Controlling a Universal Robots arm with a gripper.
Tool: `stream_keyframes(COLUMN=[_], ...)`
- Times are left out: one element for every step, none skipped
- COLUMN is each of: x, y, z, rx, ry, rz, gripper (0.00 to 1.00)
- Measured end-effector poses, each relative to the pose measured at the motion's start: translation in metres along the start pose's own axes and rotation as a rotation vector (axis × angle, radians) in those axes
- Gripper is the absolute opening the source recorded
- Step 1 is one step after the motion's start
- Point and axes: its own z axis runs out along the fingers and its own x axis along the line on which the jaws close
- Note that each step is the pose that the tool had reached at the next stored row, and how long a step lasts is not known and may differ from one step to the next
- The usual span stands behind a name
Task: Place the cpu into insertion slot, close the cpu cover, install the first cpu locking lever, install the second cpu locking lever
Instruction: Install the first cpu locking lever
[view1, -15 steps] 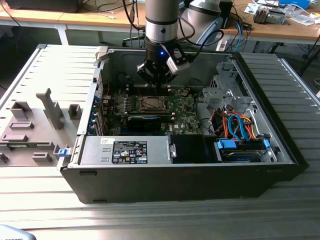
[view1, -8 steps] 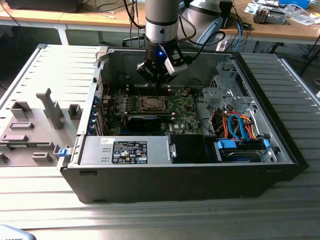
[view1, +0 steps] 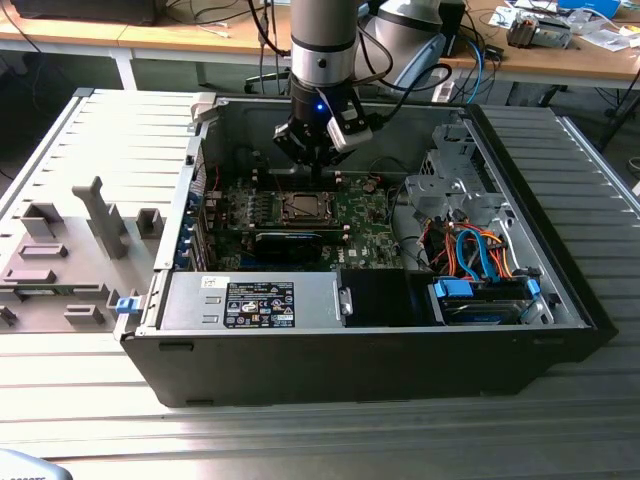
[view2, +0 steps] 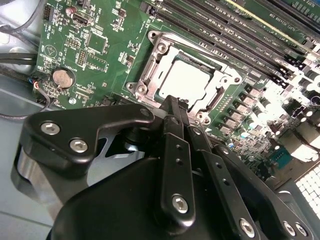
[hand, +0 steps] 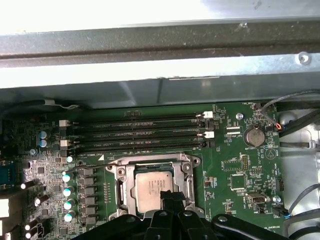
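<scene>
The black multi-link gripper (view2: 172, 107) is hanging with its fingers (hand: 167, 200) drawn together into one narrow tip, gripping nothing, and that tip is hovering just over the near edge of the small flat square cpu with its dull silver-grey metal top (view2: 187, 80); whether it is actually touching the metal, I cannot tell.

The cpu (hand: 152, 192) is already sitting flat inside the small square insertion slot with its silver metal rim (view2: 155, 55), so placing appears done. A thin silver metal square cover frame with a square window (hand: 120, 172) is lying around the chip in both wrist views, its window showing the chip top, so the cover looks closed. The state of the two locking levers is not showing clearly enough to judge.

The chip top is looking smooth, pale and slightly glossy, level with the frame, not tilted.

Outward, the green circuit board (view2: 100, 55) is surrounding the socket, with long black memory slots (hand: 135, 132) beside it and a round silver coin battery (hand: 255, 135) well apart. In the exterior view the gripper (view1: 318, 160) is reaching down into the open black computer case (view1: 560, 300).
</scene>
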Motion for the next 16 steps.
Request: stream_keyframes(x=[0.0000,0.0000,0.0001,0.0005,0.0009,0.0017,0.0020,0.0022,0.0021,0.0022,0.0022,0.0023,0.0023,0.0023,0.0024,0.0024], y=[0.0000,0.0000,0.0000,0.0000,-0.0001,-0.0001,-0.0001,-0.0001,-0.0001,-0.0002,-0.0002,-0.0002,-0.0002,-0.0002,-0.0001,-0.0001], z=[0.0000,0.0000,0.0000,0.0000,0.0000,0.0000,-0.0001,-0.0001,-0.0001,-0.0001,-0.0001,-0.0001,-0.0001,-0.0001,-0.0001,-0.0002], rx=[-0.0003,-0.0003,0.0001,0.0001,0.0000,0.0001,0.0001,0.0001,0.0001,0.0006,0.0007,0.0009,0.0011,0.0014,0.0016,0.0017], ry=[0.0000,0.0000,0.0001,-0.0001,-0.0001,0.0000,0.0000,0.0001,0.0001,0.0001,0.0000,0.0000,0.0000,-0.0001,-0.0001,-0.0001], rz=[0.000,0.000,0.000,0.000,0.000,0.000,0.000,0.000,0.000,0.000,0.000,0.000,0.000,0.000,0.000,0.000], gripper=[0.11,0.11,0.11,0.11,0.11,0.11,0.11,0.11,0.11,0.11,0.11,0.11,0.11,0.11,0.11,0.11])
